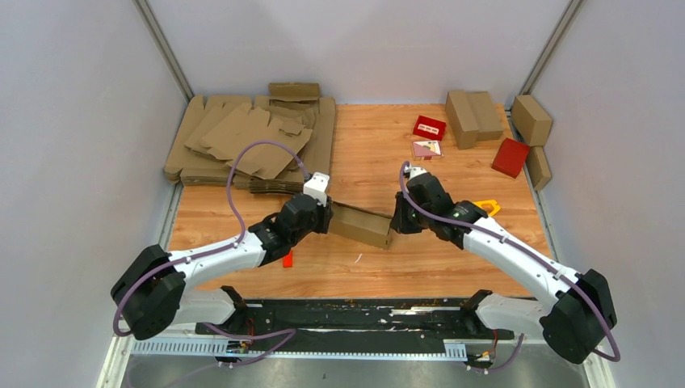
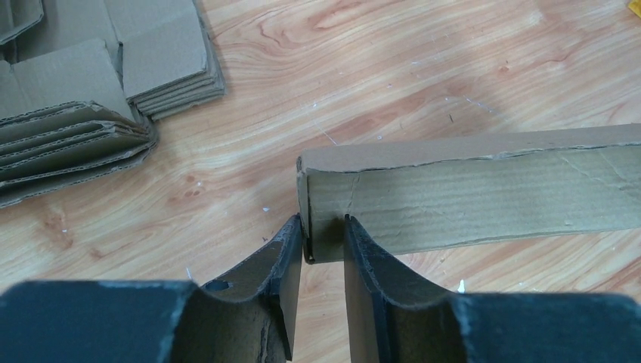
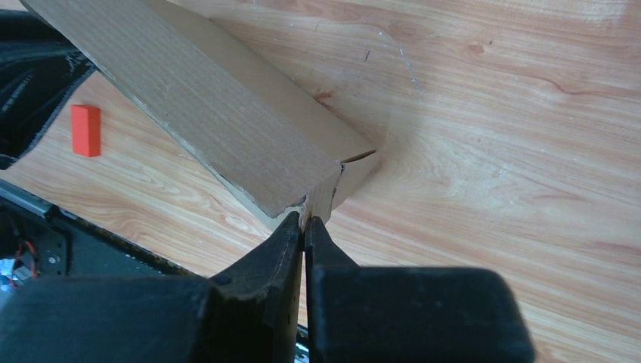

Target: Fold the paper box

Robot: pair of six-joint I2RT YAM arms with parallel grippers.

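Jaws of right gripper (image 3: pixel 305 221): pressed almost together, pinching a thin end flap of the oblong brown cardboard paper box (image 1: pixel 361 224). Jaws of left gripper (image 2: pixel 321 223): partly spread astride the box's other end; grip cannot be told. Box lies mid wooden worktop (image 1: pixel 363 153), bare wood around it. Stack of flat brown cardboard sheets (image 1: pixel 242 137): far left corner. Small red block (image 1: pixel 287 259): towards the near edge.

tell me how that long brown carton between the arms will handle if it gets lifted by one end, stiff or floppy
Probably light: the paper box is thin corrugated board. Likely fairly stiff lengthwise, since its long walls look straight. The corner may give: the right claw pinches only a thin flap there, which could bend or tear.
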